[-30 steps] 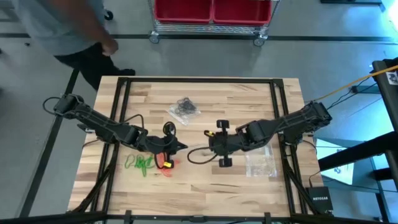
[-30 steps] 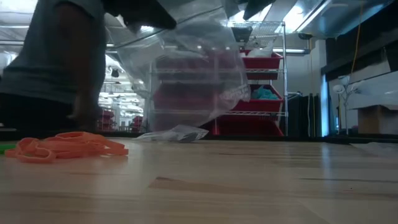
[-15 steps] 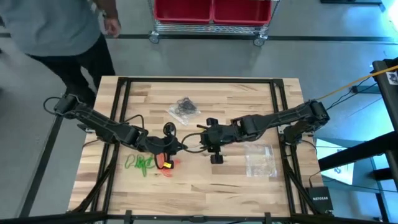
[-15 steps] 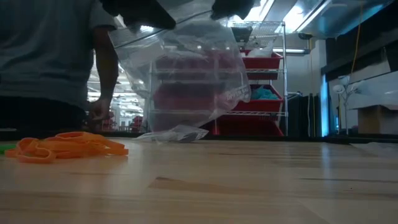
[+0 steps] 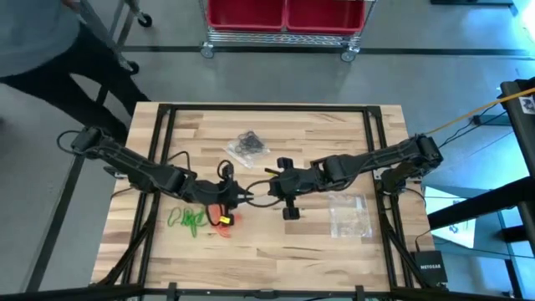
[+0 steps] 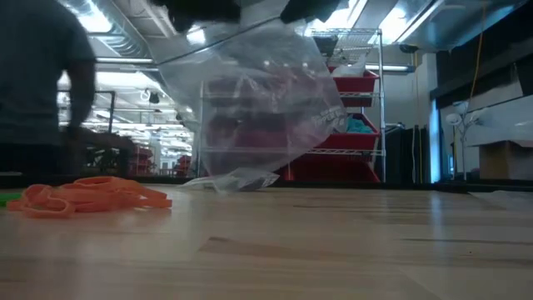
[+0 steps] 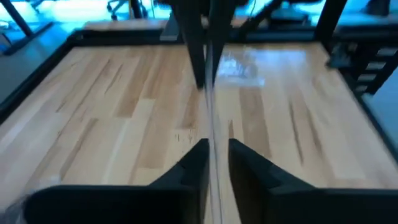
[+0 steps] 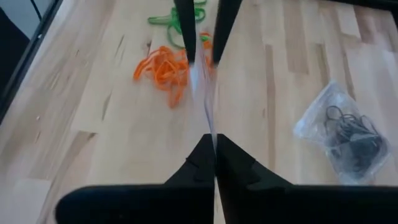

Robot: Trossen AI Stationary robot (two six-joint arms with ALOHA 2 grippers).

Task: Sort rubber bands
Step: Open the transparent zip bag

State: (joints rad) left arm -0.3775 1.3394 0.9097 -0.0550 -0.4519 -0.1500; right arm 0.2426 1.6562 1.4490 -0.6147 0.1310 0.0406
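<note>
A clear plastic bag (image 6: 250, 108) hangs above the table's middle between my two grippers. My right gripper (image 8: 215, 146) is shut on its top edge. My left gripper (image 7: 216, 149) faces it from the table's left, fingers a little apart, with the same edge (image 7: 211, 112) running between them. Orange rubber bands (image 5: 224, 219) lie in a loose heap on the wood below the left gripper, and green ones (image 5: 188, 220) lie to their left. Black ones fill a small clear bag (image 5: 249, 147) farther back. My right gripper pinches the clear bag's top edge (image 8: 209, 124) between its two fingers, coming slanting down from the table's right. The bag hangs below, its lower end (image 6: 237, 179) clear of the table. My left gripper has the edge between its parted fingers; whether they touch it, I cannot tell.
Another clear bag (image 5: 349, 215) lies flat on the table under the right arm. A person (image 6: 37, 92) stands beyond the table's far left corner. A wire shelf with red bins (image 5: 284, 17) stands behind the far edge. Bare wood lies along the near edge.
My right gripper has gone toward the table's left, up to the bag's top edge opposite the left gripper, tipping further down. The hanging bag has swung out toward the right and spread wider. The person behind the table has walked off toward the left.
</note>
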